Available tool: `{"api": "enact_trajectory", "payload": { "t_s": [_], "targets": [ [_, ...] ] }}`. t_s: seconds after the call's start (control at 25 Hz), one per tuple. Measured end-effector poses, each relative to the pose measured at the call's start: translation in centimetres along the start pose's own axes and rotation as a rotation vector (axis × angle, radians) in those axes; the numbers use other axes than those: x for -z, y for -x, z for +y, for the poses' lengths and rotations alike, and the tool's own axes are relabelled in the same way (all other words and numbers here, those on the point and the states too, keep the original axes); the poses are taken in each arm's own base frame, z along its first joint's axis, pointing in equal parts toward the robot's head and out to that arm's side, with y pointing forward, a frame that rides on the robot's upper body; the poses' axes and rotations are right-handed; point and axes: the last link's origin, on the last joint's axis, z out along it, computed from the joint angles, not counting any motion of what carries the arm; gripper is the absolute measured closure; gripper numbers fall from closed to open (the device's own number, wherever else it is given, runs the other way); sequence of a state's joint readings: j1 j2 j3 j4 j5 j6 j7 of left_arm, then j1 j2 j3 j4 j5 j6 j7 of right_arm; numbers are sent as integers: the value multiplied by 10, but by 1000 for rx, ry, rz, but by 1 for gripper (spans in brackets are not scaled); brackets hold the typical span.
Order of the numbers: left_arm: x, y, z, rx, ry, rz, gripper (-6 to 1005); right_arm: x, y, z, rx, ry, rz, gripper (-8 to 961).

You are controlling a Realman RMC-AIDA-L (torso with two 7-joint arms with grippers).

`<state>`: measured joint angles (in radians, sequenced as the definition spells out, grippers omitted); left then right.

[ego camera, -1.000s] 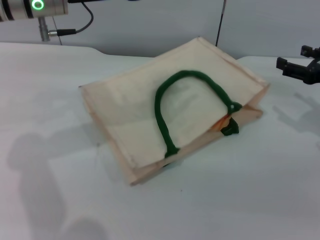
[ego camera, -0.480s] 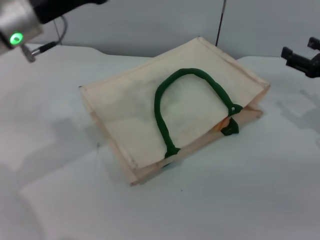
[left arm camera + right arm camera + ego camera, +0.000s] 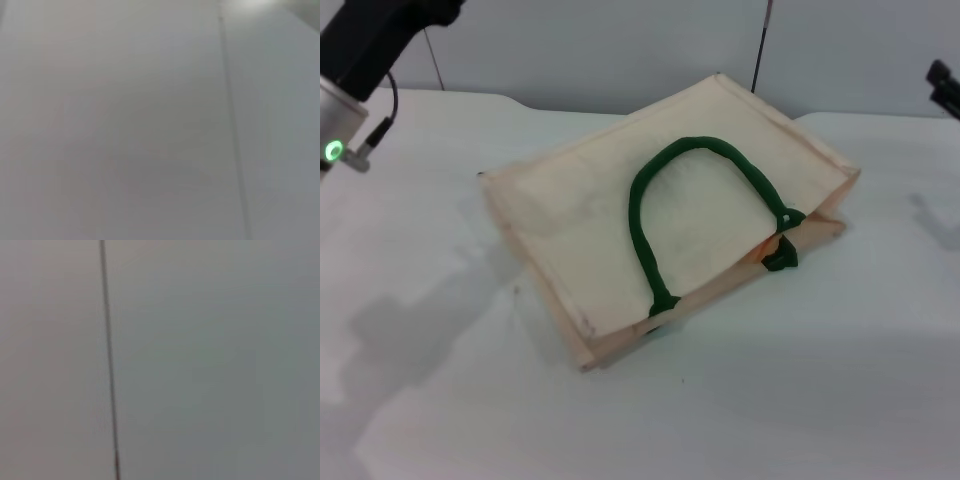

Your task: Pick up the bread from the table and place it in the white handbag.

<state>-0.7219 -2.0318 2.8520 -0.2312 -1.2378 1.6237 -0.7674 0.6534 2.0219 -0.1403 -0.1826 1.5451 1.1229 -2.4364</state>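
Flat cream cloth white handbag (image 3: 590, 215) on smooth table (image 3: 800, 400), thick green rope handle (image 3: 650, 215), pincer states unclear

Lab-like test bench, bare white table (image 3: 840, 400), plain grey wall (image 3: 620, 50)

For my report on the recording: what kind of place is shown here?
Probably a robot test bench in a lab, not a home: a plain white table, a bare grey wall behind, one white handbag lying flat, and a robot arm above the table's far left.
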Motion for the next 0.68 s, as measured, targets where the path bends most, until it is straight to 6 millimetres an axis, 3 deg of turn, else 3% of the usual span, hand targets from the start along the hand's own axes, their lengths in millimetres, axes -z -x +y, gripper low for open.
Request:
{"api": "enact_trajectory", "payload": {
  "t_s": [0.28, 0.68],
  "targets": [
    [12, 20, -1, 27, -130, -31, 117, 13, -8, 9, 22, -140, -122, 59],
    [11, 22, -1, 43, -137, -34, 119, 13, -9, 11, 8, -141, -122, 59]
  ]
}}
